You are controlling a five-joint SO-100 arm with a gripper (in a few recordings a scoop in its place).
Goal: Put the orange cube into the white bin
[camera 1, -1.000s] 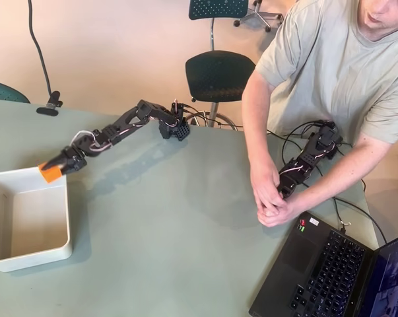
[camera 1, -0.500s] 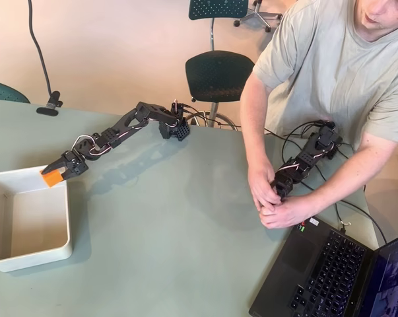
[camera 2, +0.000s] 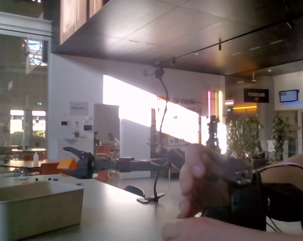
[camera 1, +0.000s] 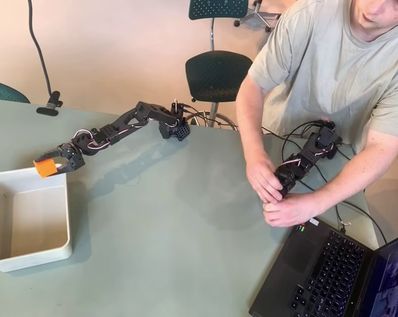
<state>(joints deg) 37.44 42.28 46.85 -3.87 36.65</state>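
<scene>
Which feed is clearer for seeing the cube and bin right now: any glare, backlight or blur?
Overhead view: even light, sharp; the small orange plastic cube in the gripper and the large white plastic bin read clearly. Fixed view: backlit by bright windows, arm silhouetted, bin dim, a hand blurred close to the lens.

Orange wall lettering (camera 2: 180, 101) reads roughly "of fame" — the dark hanging sign reads "FOODLAB".

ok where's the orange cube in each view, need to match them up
Overhead view: the orange cube sits at the left, held in the claw, just above the far rim of the white bin.
Fixed view: the orange cube is at the left, raised above the white bin, in the claw.
Shared landmark: the white bin, right below the cube.
</scene>
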